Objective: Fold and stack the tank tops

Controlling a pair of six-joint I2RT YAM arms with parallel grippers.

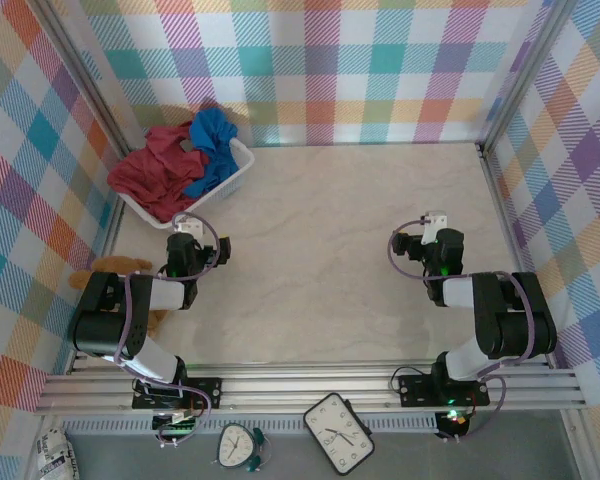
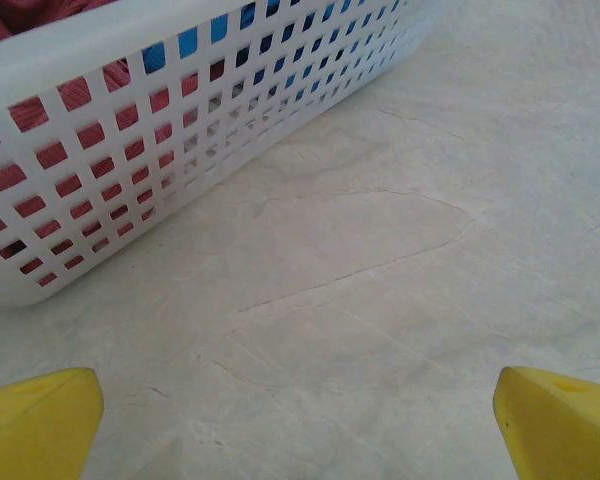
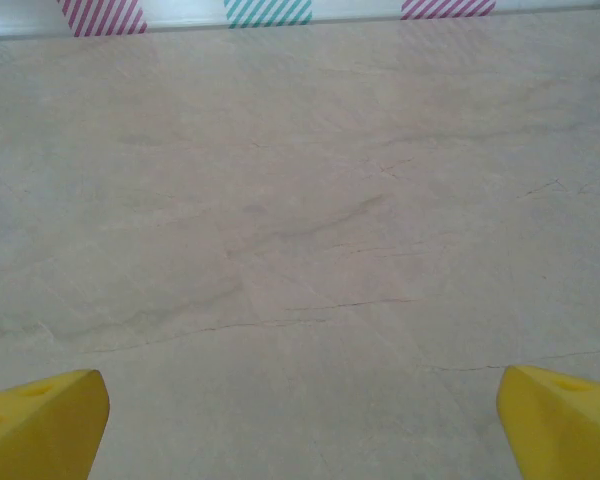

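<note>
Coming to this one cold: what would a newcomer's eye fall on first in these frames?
The white mesh basket at the table's far left corner stands out, heaped with unfolded dark red tank tops and a blue tank top. The left gripper and right gripper hover open over the pale table, holding nothing. A brown teddy bear lies beside the left arm.

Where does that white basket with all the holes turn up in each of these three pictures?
Top external: the basket sits at the far left of the tabletop, against the checked wall.
Left wrist: the basket runs across the upper left, its mesh side close up.
Right wrist: the camera looks over the tabletop to the striped far wall.
Shared landmark: the pale marbled tabletop.
</note>
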